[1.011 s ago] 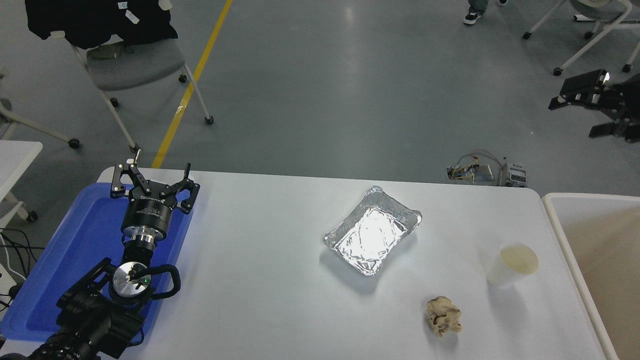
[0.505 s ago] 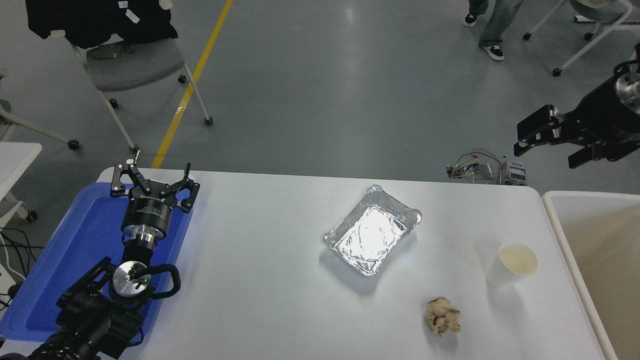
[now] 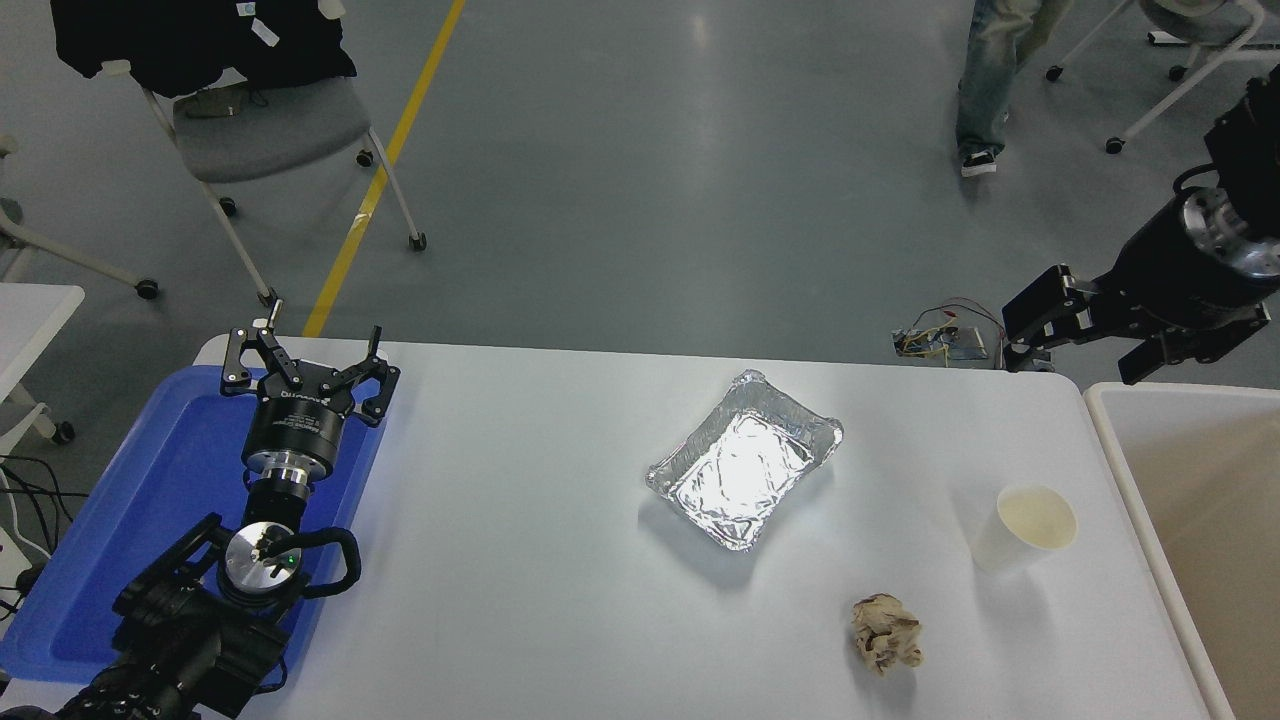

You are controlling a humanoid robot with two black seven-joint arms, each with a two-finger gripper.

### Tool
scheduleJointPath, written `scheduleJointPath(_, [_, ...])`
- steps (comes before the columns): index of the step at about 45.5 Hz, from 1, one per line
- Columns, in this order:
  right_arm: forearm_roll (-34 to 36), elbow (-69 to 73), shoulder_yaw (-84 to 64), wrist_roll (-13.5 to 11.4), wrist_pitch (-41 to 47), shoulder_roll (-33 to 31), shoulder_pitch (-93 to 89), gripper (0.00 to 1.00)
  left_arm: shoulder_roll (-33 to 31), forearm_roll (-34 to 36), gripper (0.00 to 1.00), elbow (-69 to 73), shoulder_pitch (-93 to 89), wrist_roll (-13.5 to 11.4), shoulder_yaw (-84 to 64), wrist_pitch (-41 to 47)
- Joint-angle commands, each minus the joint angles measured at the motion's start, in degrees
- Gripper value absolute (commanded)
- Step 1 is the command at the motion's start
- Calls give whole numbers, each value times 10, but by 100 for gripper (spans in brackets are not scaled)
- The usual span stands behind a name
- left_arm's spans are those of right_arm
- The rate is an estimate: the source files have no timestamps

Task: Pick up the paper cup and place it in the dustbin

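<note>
The white paper cup (image 3: 1024,528) stands upright near the table's right edge, its cream inside showing. The dustbin (image 3: 1112,425), with a white rounded rim and a beige inside, sits just right of the table and is cut off by the picture's edge. My right gripper (image 3: 1068,354) is open and empty. It hangs above the table's far right corner, beyond the cup and well above it. My left gripper (image 3: 306,345) is open and parked over the blue tray (image 3: 130,480) at the lower left.
A crinkled silver foil tray (image 3: 745,470) lies mid-table. A crumpled tan paper ball (image 3: 887,633) lies in front and to the left of the cup. A person's legs (image 3: 990,80) are on the floor at the top right. A chair (image 3: 260,120) stands at the far left.
My right arm has swung in from the right edge, leftward and down, to the table's far right corner. The person at the top right has walked nearer. The cup has not moved.
</note>
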Motion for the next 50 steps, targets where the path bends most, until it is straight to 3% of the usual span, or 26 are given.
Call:
scheduleJointPath(1, [-2,1,1,0,-10,8,-24,100,0,0,100,0,0,0,0,0])
scheduleJointPath(24, [-71,-111,50,4,-108,-1,-221,100,0,0,100,0,0,-1,0,0])
scheduleJointPath(50, [-88,-209,66,8,-162,1,-378,100,0,0,100,0,0,-1,0,0])
